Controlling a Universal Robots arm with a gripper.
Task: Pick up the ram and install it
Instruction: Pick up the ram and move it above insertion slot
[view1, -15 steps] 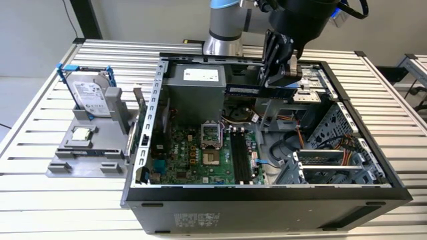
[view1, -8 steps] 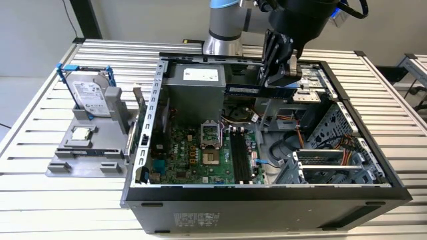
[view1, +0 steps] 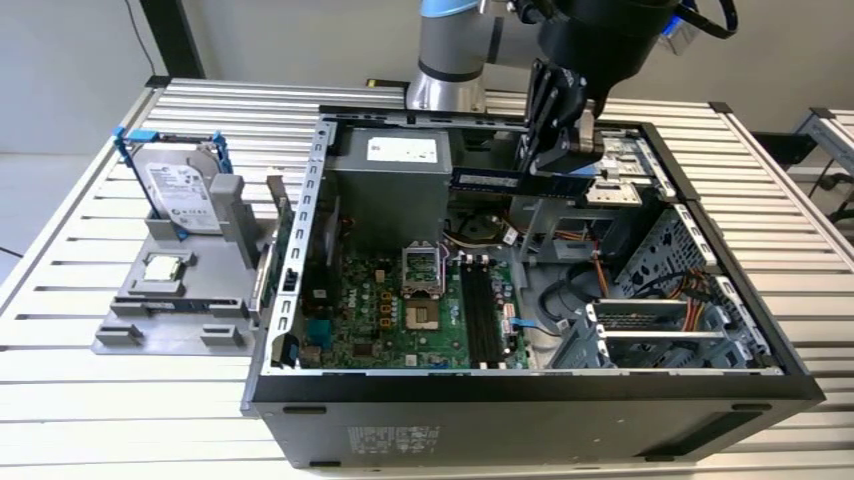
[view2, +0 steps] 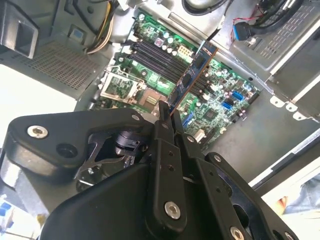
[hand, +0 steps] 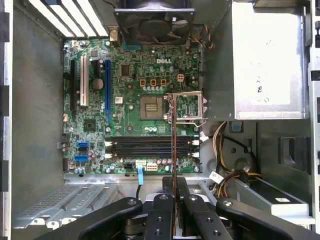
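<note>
My gripper (view1: 566, 160) hangs over the open computer case (view1: 534, 385), shut on the ram (view1: 514, 182). The ram is a long dark stick with a bluish label, held level above the case's back half. In the second wrist view the ram (view2: 192, 75) juts out from between the gripper's fingers (view2: 165, 122) over the green motherboard (view2: 220, 107). In the first wrist view the ram (hand: 173, 135) shows edge-on as a thin line crossing the black memory slots (hand: 145, 148). In the exterior view those slots (view1: 483, 310) lie lower and nearer the case's front than the ram.
A grey stand (view1: 174, 320) at the exterior view's left holds a silver hard drive in a blue frame (view1: 180, 190) and a small square processor chip (view1: 163, 268). Inside the case are a power supply (view1: 394, 165), cables (view1: 601, 285) and drive cages (view1: 667, 330).
</note>
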